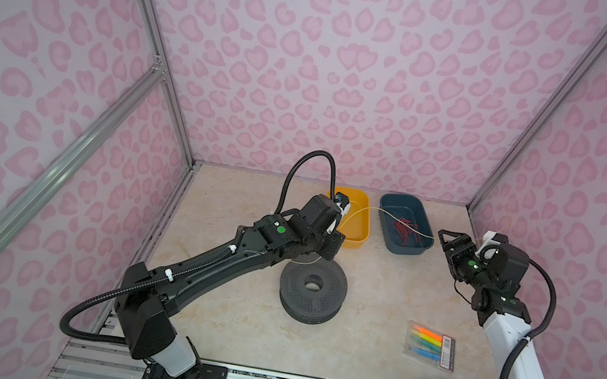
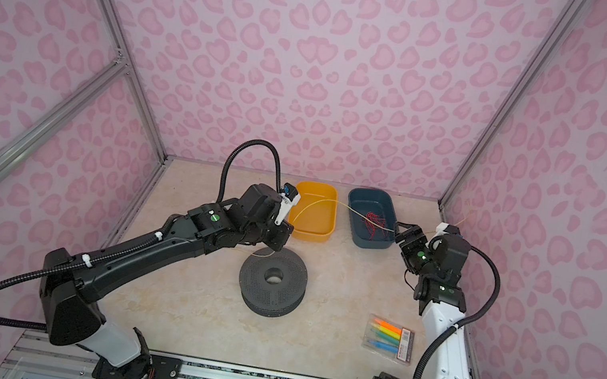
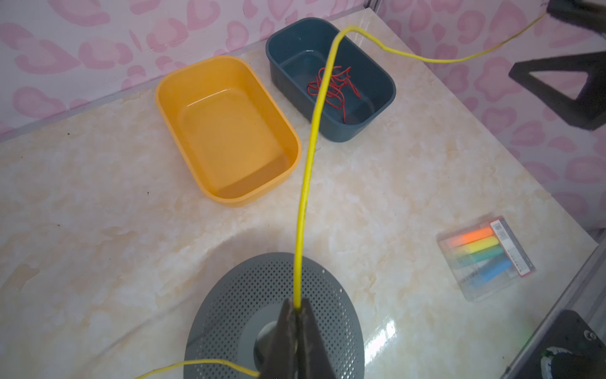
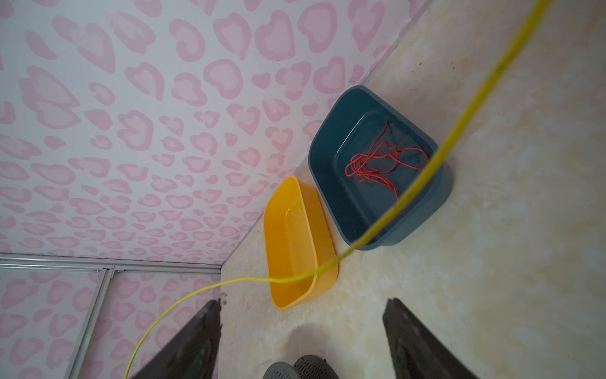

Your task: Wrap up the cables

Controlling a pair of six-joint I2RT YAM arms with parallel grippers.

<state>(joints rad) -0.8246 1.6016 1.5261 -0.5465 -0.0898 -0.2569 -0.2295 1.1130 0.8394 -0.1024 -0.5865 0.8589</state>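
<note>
Pale marble table inside pink-spotted walls: the left jaws are pinched together on the yellow wire just above the grey perforated spool. The wire arcs over the blue bin (red wires inside) toward the right jaws, which stand wide apart, clamping nothing.

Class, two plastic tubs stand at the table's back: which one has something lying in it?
The dark blue tub: a tangle of red wires lies on its floor, while the yellow tub is bare.
</note>
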